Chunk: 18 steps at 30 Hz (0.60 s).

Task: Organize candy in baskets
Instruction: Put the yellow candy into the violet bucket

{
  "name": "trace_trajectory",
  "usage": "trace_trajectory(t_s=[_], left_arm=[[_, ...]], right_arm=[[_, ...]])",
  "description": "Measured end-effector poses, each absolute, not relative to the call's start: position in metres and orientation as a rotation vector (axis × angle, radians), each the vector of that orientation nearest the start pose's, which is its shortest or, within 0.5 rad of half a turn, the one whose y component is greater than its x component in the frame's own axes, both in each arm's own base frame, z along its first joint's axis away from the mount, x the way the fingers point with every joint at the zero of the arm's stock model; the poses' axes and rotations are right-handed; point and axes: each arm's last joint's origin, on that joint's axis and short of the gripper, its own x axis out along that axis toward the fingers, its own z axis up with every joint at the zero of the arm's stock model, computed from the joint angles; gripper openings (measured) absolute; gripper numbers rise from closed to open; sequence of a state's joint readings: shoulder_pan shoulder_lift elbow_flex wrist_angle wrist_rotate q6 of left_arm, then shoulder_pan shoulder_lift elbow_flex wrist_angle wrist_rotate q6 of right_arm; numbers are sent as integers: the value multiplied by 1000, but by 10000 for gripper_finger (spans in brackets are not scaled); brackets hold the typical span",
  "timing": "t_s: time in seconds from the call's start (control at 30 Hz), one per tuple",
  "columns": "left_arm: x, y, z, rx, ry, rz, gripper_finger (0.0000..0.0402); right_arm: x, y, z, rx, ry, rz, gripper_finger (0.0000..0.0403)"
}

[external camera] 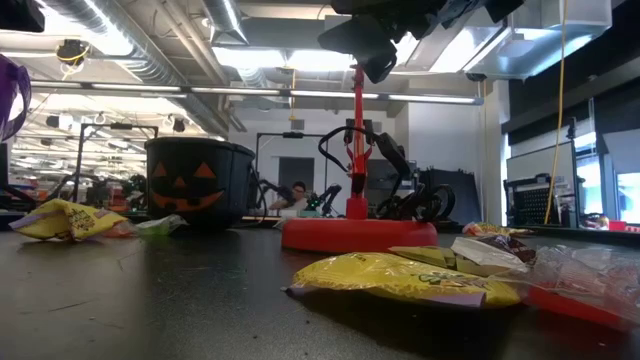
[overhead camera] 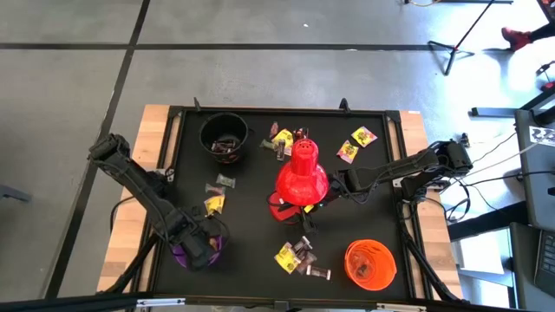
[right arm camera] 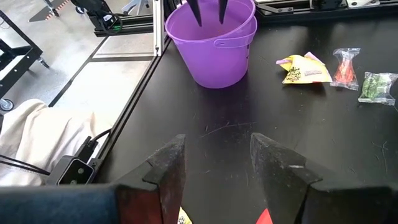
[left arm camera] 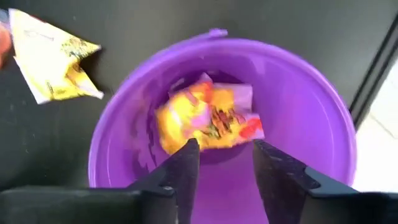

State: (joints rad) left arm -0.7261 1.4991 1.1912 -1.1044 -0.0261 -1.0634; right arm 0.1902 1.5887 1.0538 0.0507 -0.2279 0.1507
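The left gripper (overhead camera: 201, 250) hangs right over the purple bucket (left arm camera: 224, 118) at the near-left corner of the table (overhead camera: 251, 225), fingers pointing down into its mouth. In the left wrist view a yellow-and-pink wrapped sweet (left arm camera: 208, 118) lies on the bucket's floor, just beyond the two dark fingertips (left arm camera: 186, 162). Those fingers stand parted with a clear gap between them, and nothing is pinched there (the sweet sits below them, not in them). Another yellow wrapper (left arm camera: 53, 59) lies on the black table just outside the bucket's wall.

Over to the right gripper (right arm camera: 217, 168): it reaches in from the right edge and hangs high above the table beside the red lamp (overhead camera: 302, 178), which stands mid-table. Its fingers are spread apart too, empty, with bare tabletop showing between them. From its wrist view, the purple bucket stands well across the table, with a yellow sweet (right arm camera: 305, 70), a reddish one (right arm camera: 346, 67) and a green one (right arm camera: 375, 87) lined up beside it.

The black bucket (overhead camera: 224, 136) stands toward the far-left side with some dark sweets inside, and the orange bucket (overhead camera: 370, 263) sits at the near-right corner. Loose candy is scattered around: a cluster (overhead camera: 299, 256) near the front between lamp and orange bucket, two yellow packs (overhead camera: 355, 143) far right, more by the lamp's far side (overhead camera: 279, 140).
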Motion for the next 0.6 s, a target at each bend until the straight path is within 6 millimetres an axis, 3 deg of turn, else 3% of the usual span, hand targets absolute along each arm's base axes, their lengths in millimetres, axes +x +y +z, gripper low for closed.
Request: trace_trajectory(t_s=[0.13, 0.37, 0.6], left_arm=[[200, -175, 275, -314, 1367, 184, 148], [185, -154, 321, -123, 1054, 254, 147], [176, -117, 319, -109, 995, 341, 146]], right_arm=[[343, 73, 250, 155, 518, 372, 179], [344, 73, 250, 154, 517, 372, 179], [343, 73, 250, 154, 517, 372, 179]])
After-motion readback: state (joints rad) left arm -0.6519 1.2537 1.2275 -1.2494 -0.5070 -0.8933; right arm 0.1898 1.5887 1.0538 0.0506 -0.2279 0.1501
